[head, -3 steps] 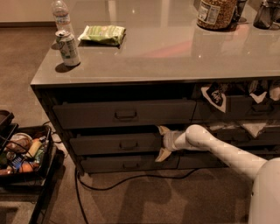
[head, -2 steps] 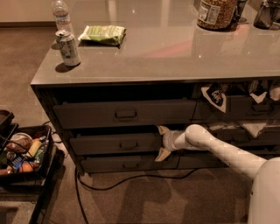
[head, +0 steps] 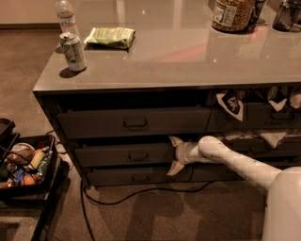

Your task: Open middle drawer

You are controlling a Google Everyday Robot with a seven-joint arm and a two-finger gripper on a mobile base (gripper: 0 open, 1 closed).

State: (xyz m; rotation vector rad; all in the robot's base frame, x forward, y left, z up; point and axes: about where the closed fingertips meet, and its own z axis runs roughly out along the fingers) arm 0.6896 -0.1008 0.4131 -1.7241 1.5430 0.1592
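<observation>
The middle drawer [head: 117,155] is the dark grey, medium-height front between a taller drawer [head: 94,123] above and a slimmer one [head: 113,177] below. Its small loop handle [head: 138,156] sits at centre. It juts out slightly from the cabinet. My gripper [head: 173,155] is at the right end of this drawer front, to the right of the handle. It is open, with one finger [head: 176,140] pointing up and the other down near the drawer's lower edge. The handle is not between them. My white arm [head: 235,162] reaches in from the lower right.
On the grey countertop [head: 188,61] stand a soda can [head: 73,51], a water bottle [head: 66,16], a green snack bag [head: 110,36] and a jar [head: 233,14]. A black cart [head: 26,169] of items stands at left. A cable [head: 141,194] lies on the floor. Snack bags [head: 231,103] hang from the right drawers.
</observation>
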